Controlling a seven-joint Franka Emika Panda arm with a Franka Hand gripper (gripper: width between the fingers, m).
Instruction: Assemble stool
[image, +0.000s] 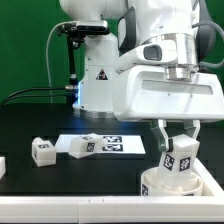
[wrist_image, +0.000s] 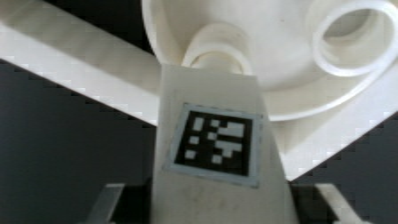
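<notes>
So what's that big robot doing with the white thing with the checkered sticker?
It's building a stool. The robot's tool is gripping a chunky white leg and holding it upright on the round seat, its end at one of the seat's holes. Whether it's fastened in can't be seen. A spare leg and a second spare leg lie on the black table by the marker board, toward the exterior view's left.

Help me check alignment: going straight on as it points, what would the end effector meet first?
Probably the seat: the end effector holds a leg pointing straight at it; gap unclear.
</notes>
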